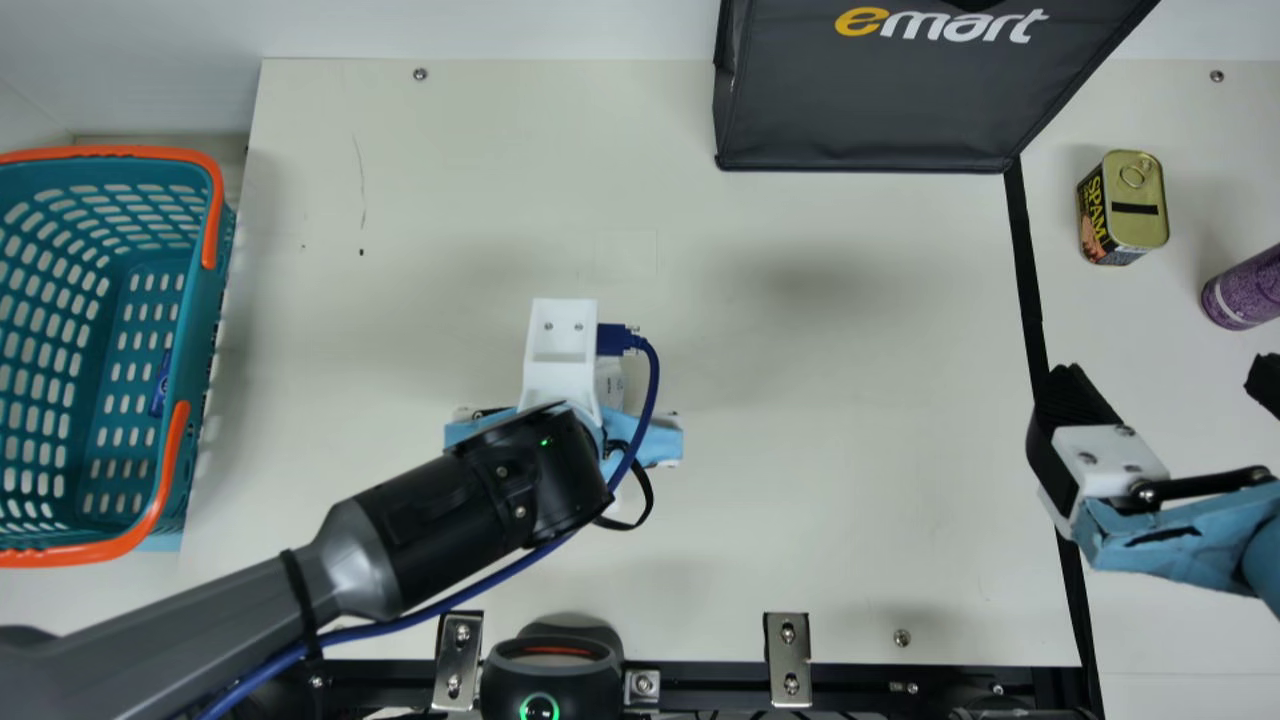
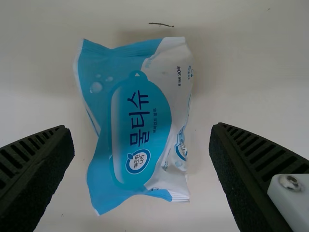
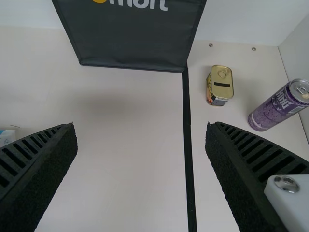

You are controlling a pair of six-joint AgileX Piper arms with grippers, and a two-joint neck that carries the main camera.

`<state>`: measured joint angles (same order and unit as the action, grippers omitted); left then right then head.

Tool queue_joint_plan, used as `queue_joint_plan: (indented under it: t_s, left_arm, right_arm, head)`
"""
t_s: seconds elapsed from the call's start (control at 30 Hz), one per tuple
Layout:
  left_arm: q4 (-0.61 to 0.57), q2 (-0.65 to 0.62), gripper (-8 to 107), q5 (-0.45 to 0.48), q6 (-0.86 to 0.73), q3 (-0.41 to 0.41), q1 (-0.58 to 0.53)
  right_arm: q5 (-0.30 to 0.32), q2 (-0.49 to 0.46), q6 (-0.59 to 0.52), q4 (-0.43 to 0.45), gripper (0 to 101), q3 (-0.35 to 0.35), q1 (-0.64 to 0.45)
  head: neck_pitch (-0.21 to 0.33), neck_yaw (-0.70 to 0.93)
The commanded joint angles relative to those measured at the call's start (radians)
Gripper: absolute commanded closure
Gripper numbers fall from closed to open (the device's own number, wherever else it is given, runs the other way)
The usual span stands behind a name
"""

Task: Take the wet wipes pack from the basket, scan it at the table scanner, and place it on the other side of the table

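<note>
Pack (image 2: 140, 116) out of basket (image 1: 208, 300), laid on table (image 1: 850, 500), mid-frame in left wrist view, between wide-spread fingers of left pincer (image 2: 140, 128), ungripped. Scan, placing seemingly left. Right pincer (image 1: 1165, 375), main view's right edge: wide apart, nothing held.

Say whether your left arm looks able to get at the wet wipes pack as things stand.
Probably yes: the left gripper hangs open over the wet wipes pack, which lies on the table with nothing on top, and the gap looks wide enough.

Cream table (image 1: 850, 400), white wall (image 1: 500, 28) behind, black strip (image 1: 1027, 250) toward the right, soft shadows, black rail (image 1: 715, 675) in front
</note>
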<state>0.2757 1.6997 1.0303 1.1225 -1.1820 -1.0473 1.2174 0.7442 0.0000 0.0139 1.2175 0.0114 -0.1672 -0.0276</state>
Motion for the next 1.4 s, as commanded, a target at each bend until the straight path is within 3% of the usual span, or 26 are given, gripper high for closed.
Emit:
queue_joint_plan:
  t_s: [0.0, 0.93, 1.37]
  left_arm:
    - [-0.007, 0.007, 9, -0.006, -0.008, 0.003, 0.006]
    - [-0.145, 0.063, 9, -0.128, -0.233, 0.062, 0.117]
    - [-0.157, 0.076, 96, -0.134, -0.278, 0.060, 0.115]
  right_arm:
    - [0.000, 0.000, 0.000, 0.000, 6, 0.000, 0.000]
    - [-0.001, 0.000, 0.000, 0.000, 6, 0.000, 0.000]
    - [-0.001, 0.000, 0.000, 0.000, 6, 0.000, 0.000]
  head:
    - [0.029, 0.000]
    - [0.029, 0.000]
    - [0.029, 0.000]
